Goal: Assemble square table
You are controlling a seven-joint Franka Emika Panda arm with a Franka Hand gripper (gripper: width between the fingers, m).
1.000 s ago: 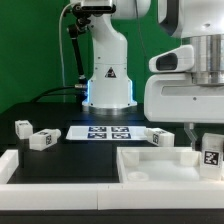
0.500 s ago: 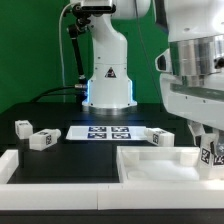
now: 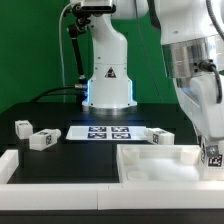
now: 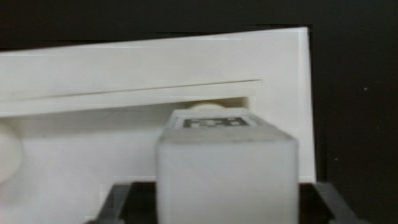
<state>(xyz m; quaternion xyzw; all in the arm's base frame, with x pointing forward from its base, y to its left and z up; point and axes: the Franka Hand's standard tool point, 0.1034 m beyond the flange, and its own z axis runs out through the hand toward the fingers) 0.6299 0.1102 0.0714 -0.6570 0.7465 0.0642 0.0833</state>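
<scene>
The square table top (image 3: 150, 165) lies rim up at the front of the exterior view's right; it fills the wrist view (image 4: 107, 100). My gripper (image 3: 211, 150) is shut on a white leg (image 3: 212, 157) with a tag, held over the top's right corner. In the wrist view the leg (image 4: 222, 160) stands between my dark fingers (image 4: 128, 203), tag end pointing away from the camera, and my gripper (image 4: 224, 205) is closed on its sides. Three more legs lie on the black table: two on the left (image 3: 22, 127) (image 3: 40, 139) and one near the middle (image 3: 160, 138).
The marker board (image 3: 105, 132) lies flat in front of the robot base (image 3: 108, 85). A long low white rail (image 3: 55, 165) runs along the front left. The green wall stands behind.
My gripper has turned almost in place, keeping the held leg over the table top's corner. The loose legs have not moved.
</scene>
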